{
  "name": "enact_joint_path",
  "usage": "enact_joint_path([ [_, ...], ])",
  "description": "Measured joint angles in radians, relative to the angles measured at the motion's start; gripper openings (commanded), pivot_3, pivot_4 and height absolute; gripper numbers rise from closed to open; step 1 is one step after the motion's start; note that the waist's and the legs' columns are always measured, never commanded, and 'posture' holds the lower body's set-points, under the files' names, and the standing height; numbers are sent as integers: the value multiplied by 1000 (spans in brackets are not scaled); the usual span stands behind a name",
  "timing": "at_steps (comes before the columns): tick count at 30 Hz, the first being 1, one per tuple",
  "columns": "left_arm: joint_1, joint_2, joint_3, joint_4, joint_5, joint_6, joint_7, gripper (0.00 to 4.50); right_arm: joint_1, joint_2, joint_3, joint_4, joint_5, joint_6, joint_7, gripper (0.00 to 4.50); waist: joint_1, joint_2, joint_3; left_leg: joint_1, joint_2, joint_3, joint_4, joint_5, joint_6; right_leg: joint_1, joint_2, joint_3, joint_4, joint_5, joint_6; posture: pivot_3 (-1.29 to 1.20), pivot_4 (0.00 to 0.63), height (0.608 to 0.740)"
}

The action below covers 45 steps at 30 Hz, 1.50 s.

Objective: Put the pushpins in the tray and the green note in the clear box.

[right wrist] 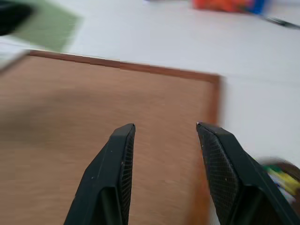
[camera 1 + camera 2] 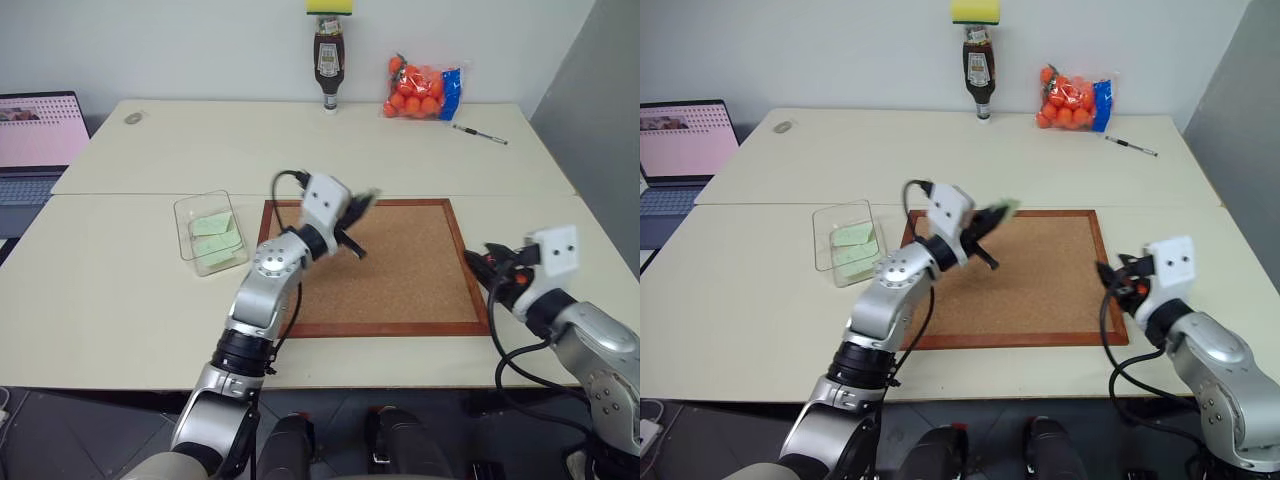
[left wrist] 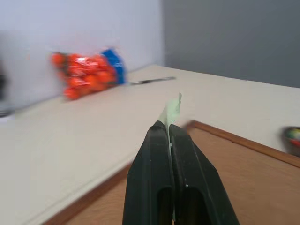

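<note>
The left gripper [image 3: 168, 129] is clenched on a green note [image 3: 171, 108] held above the cork board [image 2: 400, 270], not yet in the clear box [image 2: 184, 228] holding other slips, while the right gripper [image 1: 164, 129] stands empty, and the tray [image 1: 276, 180] already holds coloured pins.

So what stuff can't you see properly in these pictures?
- Tray: in the right wrist view it is cut off by the edge and blurred, so the pins in it can't be counted.
- Green note: the shut left gripper hides part of it.
- Clear box: the slips inside overlap, number unclear.
</note>
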Motion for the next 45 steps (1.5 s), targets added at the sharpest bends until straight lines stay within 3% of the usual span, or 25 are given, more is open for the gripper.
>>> enact_joint_path([
  [6, 119, 43, 131, -197, 72, 169, 189, 0, -213, -28, 192, 81, 12, -36, 116, 2201, -11, -1, 1, 0, 1, -1, -1, 0, 0, 0, 1, -1, 0, 0, 0, 0, 150, 740],
  [12, 166, 39, 329, -268, 86, 385, 371, 0, -461, 36, 402, 366, -113, -152, 193, 2201, -9, -3, 2, 0, 0, -1, 1, 0, 0, 0, -1, -1, 1, 1, 1, 0, 150, 740],
  [22, 114, -22, 402, -221, 52, 481, 469, 0, -509, 101, 466, 463, -177, -215, 225, 2201, 15, -6, 4, -1, -2, -2, 1, 0, -1, 0, -6, 1, 0, 1, 2, 0, 150, 740],
  [29, 64, -86, 483, -192, 5, 526, 557, 1383, -506, 99, 467, 451, -185, -210, 241, 2225, 12, -6, 4, -1, 0, -2, 1, 0, -1, 0, -6, 0, 1, 1, 2, 0, 150, 740],
  [38, 39, -91, 502, -191, 3, 541, 625, 3199, -498, 82, 467, 438, -184, -200, 275, 2225, 12, -6, 4, 0, -1, -2, 1, 0, -1, 0, -6, 0, 2, 1, 2, 0, 150, 740],
  [45, 51, -77, 429, -236, 30, 538, 624, 3199, -474, 72, 467, 398, -169, -189, 327, 2225, 12, -6, 4, -1, -1, -2, 1, 0, -1, 0, -7, 1, 1, 1, 2, 0, 150, 740],
])
